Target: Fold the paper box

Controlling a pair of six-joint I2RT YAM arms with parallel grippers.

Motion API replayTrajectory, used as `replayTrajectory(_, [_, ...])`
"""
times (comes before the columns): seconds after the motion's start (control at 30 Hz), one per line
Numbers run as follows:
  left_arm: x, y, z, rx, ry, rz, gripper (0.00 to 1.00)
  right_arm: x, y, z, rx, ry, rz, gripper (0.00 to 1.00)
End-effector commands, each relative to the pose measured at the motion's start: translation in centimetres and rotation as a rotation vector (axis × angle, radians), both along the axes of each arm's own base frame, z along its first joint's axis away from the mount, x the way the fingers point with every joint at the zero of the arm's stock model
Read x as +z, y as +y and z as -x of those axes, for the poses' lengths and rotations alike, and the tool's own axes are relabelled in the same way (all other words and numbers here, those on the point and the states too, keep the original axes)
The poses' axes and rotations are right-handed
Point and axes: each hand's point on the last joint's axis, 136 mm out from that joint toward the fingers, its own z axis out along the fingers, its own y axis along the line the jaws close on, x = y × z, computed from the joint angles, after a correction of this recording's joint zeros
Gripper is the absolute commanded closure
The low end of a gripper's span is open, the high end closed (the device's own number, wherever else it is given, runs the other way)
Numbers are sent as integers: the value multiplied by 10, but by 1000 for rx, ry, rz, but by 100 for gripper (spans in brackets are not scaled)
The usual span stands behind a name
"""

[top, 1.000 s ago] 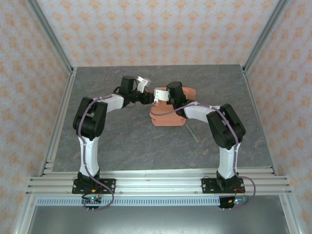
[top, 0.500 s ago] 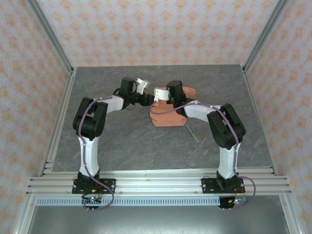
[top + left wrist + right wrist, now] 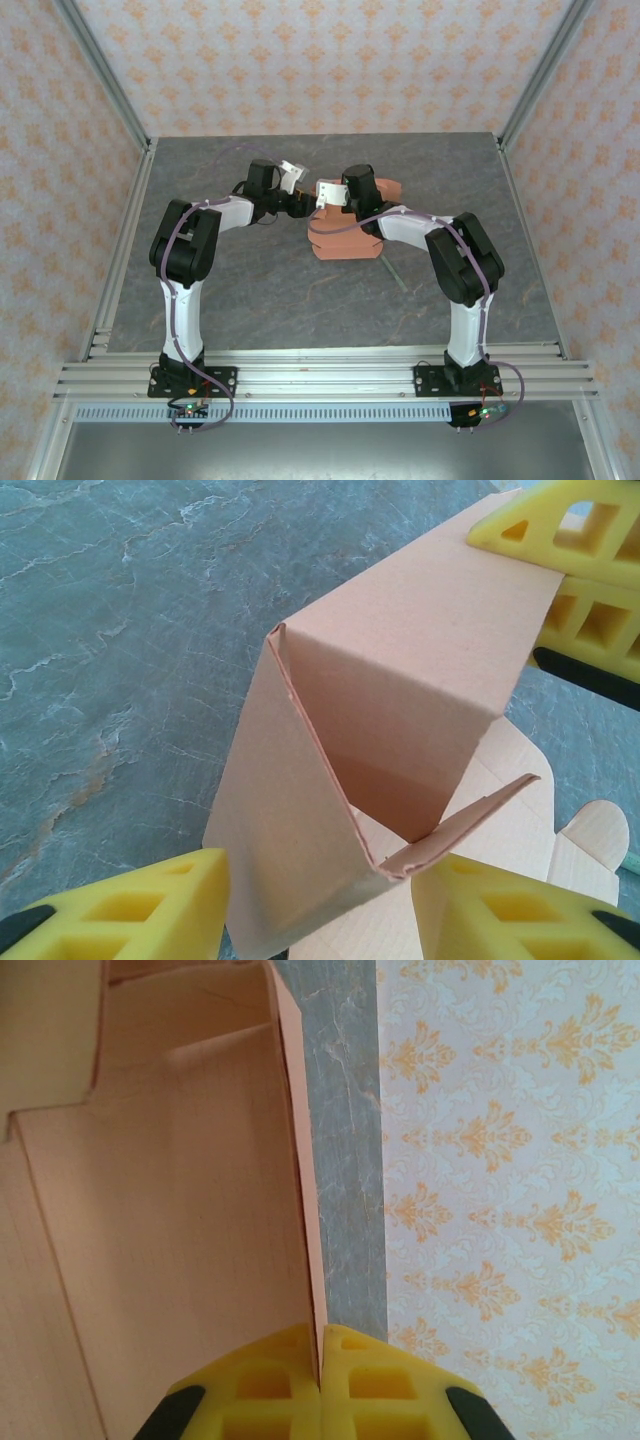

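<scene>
From above, the paper box [image 3: 345, 243] lies on the tabletop [image 3: 250, 290] just below the right end effector [image 3: 322, 196]. The left end effector [image 3: 303, 205] meets the box's edge from the other side. A thin grey stick [image 3: 393, 270] lies behind the right end effector, towards its base.

In the left wrist view, the left end effector [image 3: 320, 920] is spread, with a raised fold of the paper box [image 3: 400, 680] between its fingers. Whether they press it I cannot tell. Ahead, the right end effector [image 3: 555, 565] nips the panel's far edge.

In the right wrist view, the right end effector [image 3: 320, 1365] is pressed together, pinching the upright card edge of the paper box [image 3: 180, 1210].
</scene>
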Motion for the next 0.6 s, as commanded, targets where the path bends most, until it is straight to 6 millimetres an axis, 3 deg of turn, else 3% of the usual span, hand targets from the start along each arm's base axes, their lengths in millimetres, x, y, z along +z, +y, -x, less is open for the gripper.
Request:
replayTrajectory(0.0, [20,-6,-8,4,-66,19,47,9,5,7,18,40,-45,100])
replayTrajectory(0.23, [22,-7,-5,0,-86,32,45,10,4,6,12,38,-42,100])
replayTrajectory(0.57, [23,-3,-23,107,-100,57,47,9,7,8,16,50,-64,100])
